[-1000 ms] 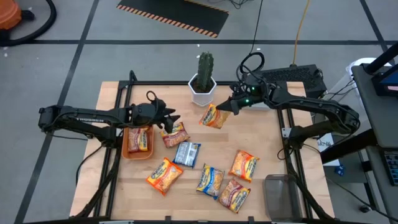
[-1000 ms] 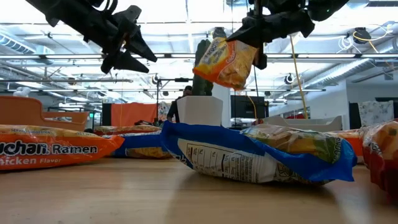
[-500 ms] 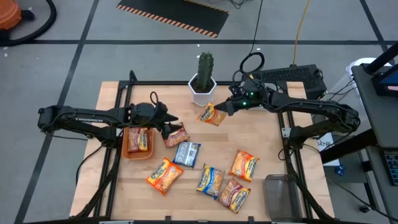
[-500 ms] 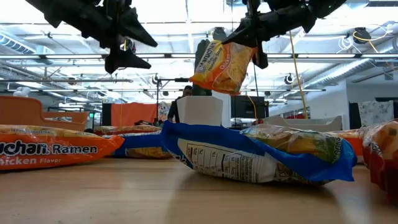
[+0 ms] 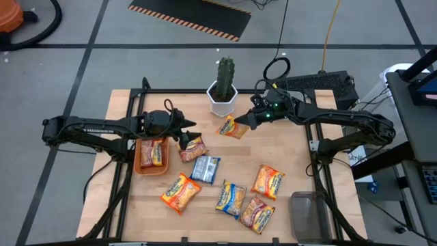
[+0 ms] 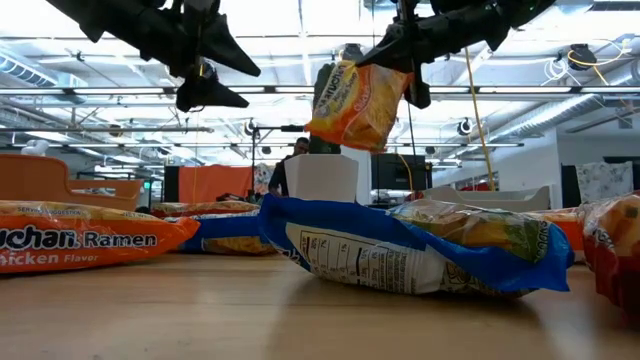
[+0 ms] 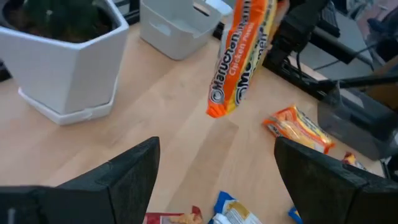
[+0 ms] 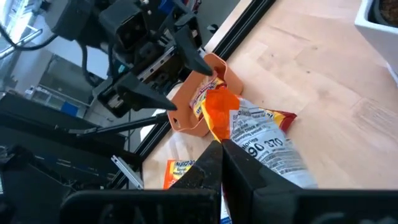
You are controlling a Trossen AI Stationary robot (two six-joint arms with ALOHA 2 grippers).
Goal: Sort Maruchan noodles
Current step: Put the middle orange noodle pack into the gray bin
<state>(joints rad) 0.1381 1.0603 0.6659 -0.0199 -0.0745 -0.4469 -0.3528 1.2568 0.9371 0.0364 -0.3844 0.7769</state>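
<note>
the right gripper (image 5: 247, 120) is clamped on the top edge of an orange-yellow maruchan packet (image 5: 233, 127), which hangs below its pinched jaws, clear of the wooden table (image 5: 293, 160) and beside the white hexagonal cactus pot (image 5: 222, 100). in the left wrist view the hanging packet reads "maruchan" down its face. the left gripper (image 5: 185, 131) hovers with its jaws spread apart and empty, high above a red-orange packet (image 5: 194, 148) and beside the orange bin (image 5: 141, 161), which already holds a packet (image 5: 155, 153). further from both sets of jaws lie a blue packet (image 5: 205, 169), another blue-and-yellow packet (image 5: 231, 198) and three orange ones. in the low view the nearest orange packet (image 6: 80, 240) reads "ramen" and "chicken flavor"
</note>
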